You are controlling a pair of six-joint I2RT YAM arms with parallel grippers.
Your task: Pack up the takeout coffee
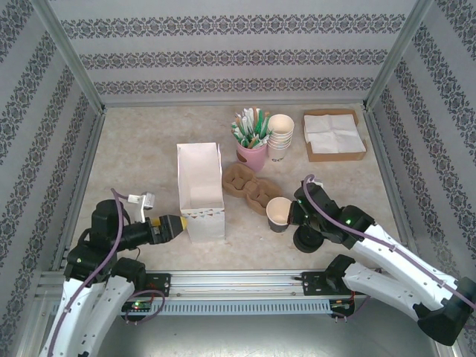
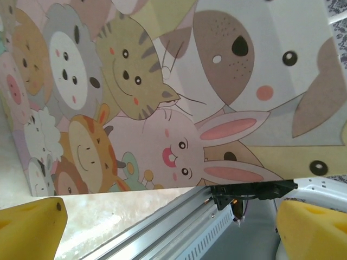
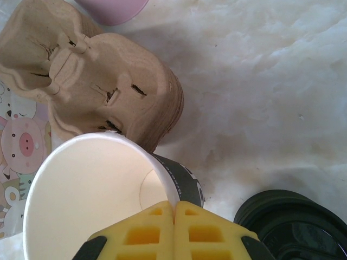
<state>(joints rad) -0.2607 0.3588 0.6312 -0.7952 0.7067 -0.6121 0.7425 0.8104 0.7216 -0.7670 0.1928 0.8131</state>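
The left end effector (image 1: pixel 177 225) sits high at the near left corner of the white box (image 1: pixel 199 186), just beside its wall. Its yellow fingers (image 2: pixel 30 227) stand wide apart with nothing between them. In the left wrist view the box's outer side, printed with cartoon animals, is right in front of them.

The right end effector (image 3: pixel 174 230) has its two fingers pressed together over the rim of a paper cup (image 3: pixel 92 189), one finger on the inside of the wall and one on the outside. The cup is white inside and dark outside. It is on the desk (image 1: pixel 149 163) to the right of the box, touching or just beside the near end of the brown cardboard cup carrier (image 1: pixel 249 186). A stack of black lids (image 1: pixel 307 239) lies just beside the cup on its near right.

Farther back, a pink cup (image 1: pixel 251 156) holds sticks and sachets. A stack of paper cups (image 1: pixel 280 137) is right next to it, and a tray of napkins (image 1: pixel 335 135) lies to their right.
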